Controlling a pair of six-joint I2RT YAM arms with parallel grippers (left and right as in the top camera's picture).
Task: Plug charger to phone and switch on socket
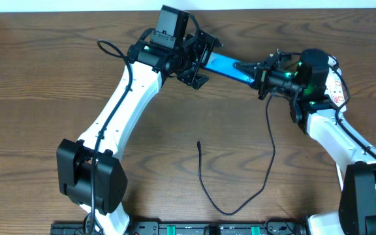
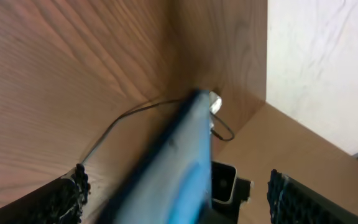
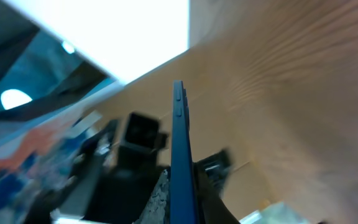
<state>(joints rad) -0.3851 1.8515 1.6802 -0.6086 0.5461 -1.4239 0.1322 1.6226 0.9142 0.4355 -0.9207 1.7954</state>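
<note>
The left gripper (image 1: 200,65) and right gripper (image 1: 254,70) cover both ends of the phone (image 1: 224,65). The right arm (image 1: 331,127) hides most of the socket (image 1: 336,88).

A robotics lab bench: white left arm (image 1: 119,108) and right arm (image 1: 335,134) mounted at a wood-grain table (image 1: 44,72).

The surface (image 1: 44,98) is smooth, matt wood grain. The phone (image 1: 224,65) has a glossy blue face. The cable (image 1: 273,149) looks like matt black rubber. The pads (image 2: 303,200) of my left claw (image 2: 174,186) are black and knobbly; my arms (image 1: 119,111) are smooth white plastic.
</note>
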